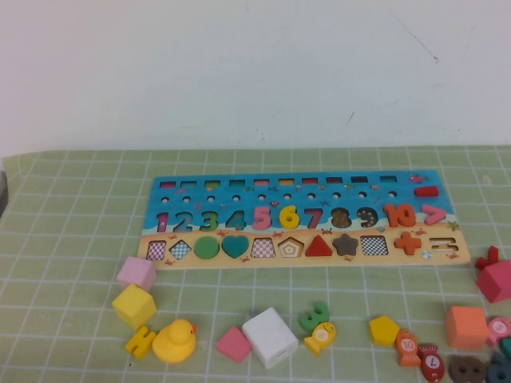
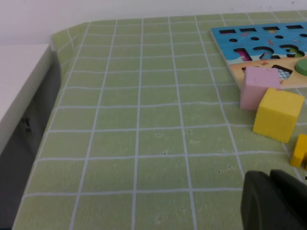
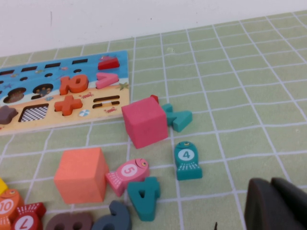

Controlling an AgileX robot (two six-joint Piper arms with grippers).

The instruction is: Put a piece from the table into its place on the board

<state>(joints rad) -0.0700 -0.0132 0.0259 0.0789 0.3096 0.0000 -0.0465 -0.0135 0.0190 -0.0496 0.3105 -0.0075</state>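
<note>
Green gridded surface [image 1: 80,239]: loose blocks scattered along the near edge, long puzzle board [image 1: 319,190] lying further back at centre. On the board, yellow numeral 6 [image 1: 289,216] sits in the number row between the pink 5 [image 1: 263,216] and the red 7 [image 1: 314,217]. Looks seated in its recess, so probably only a check remains.

Confirm from above that the 6 lies flush and upright, no edge riding the rim; press lightly only if one side stands proud.

Left gripper [image 2: 269,191]: fingers together, empty, high over the near left of the surface, close to the yellow cube [image 2: 278,115] and pink cube [image 2: 259,88].

Right gripper [image 3: 272,201]: near right, just beside the teal fish [image 3: 187,160]; closed.

Stay high during any sideways move, to avoid sweeping loose pieces.
</note>
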